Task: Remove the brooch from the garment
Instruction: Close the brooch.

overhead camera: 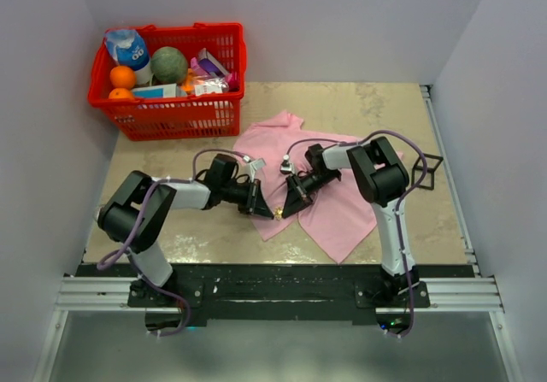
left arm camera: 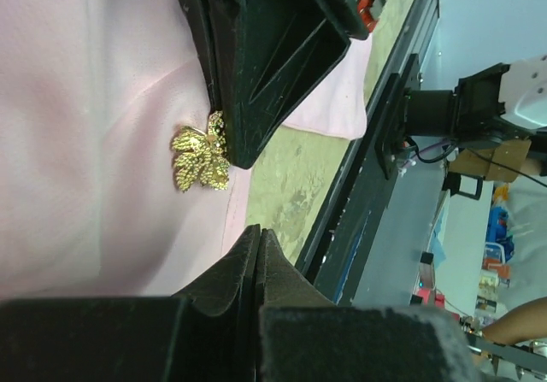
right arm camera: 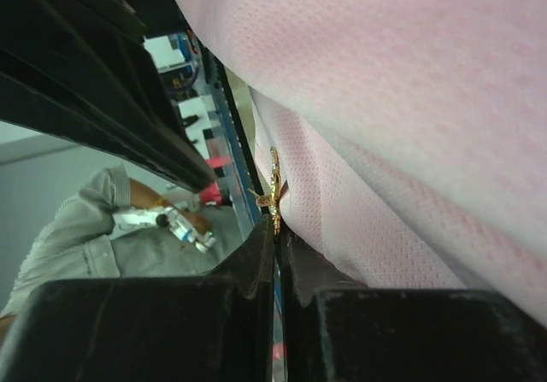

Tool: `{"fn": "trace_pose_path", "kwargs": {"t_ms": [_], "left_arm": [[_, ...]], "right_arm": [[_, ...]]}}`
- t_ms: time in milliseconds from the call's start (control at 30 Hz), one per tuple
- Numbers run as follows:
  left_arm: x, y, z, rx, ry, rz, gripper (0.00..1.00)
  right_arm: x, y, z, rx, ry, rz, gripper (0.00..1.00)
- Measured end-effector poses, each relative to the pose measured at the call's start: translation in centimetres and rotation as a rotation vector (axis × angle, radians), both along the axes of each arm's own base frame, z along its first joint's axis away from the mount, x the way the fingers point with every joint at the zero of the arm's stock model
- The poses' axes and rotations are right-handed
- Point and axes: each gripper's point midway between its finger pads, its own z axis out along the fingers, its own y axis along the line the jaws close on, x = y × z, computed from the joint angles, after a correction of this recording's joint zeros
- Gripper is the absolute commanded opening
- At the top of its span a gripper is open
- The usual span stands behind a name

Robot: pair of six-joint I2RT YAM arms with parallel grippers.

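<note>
The brooch is pinned at the edge of the pink T-shirt. The right gripper, clenched, grips it, and the left gripper is clenched on nothing. With the cloth unheld, a pull may drag the shirt or slip off.

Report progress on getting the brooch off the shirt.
Done: approach and grip; the brooch sits on the pink garment, near its hem. In hand: the right claw, shut, grips the brooch's edge; the left claw, shut, hovers close by. Left: pulling it free.
</note>
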Motion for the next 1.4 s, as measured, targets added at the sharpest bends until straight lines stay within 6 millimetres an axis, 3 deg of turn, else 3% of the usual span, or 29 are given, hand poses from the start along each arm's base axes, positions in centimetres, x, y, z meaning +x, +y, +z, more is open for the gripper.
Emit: {"fn": "trace_pose_path", "kwargs": {"t_ms": [300, 767, 1400], "left_arm": [[0.4, -1.2, -2.2, 0.045, 0.040, 0.003, 0.00], [2.7, -2.3, -2.1, 0.020, 0.039, 0.021, 0.00], [3.0, -2.2, -3.2, 0.052, 0.058, 0.024, 0.00]], "right_arm": [[0.5, 0.3, 0.3, 0.024, 0.010, -0.041, 0.00], [0.9, 0.2, -0.1, -0.012, -0.015, -0.042, 0.00], [1.2, 0.1, -0.4, -0.039, -0.035, -0.043, 0.00]]}}
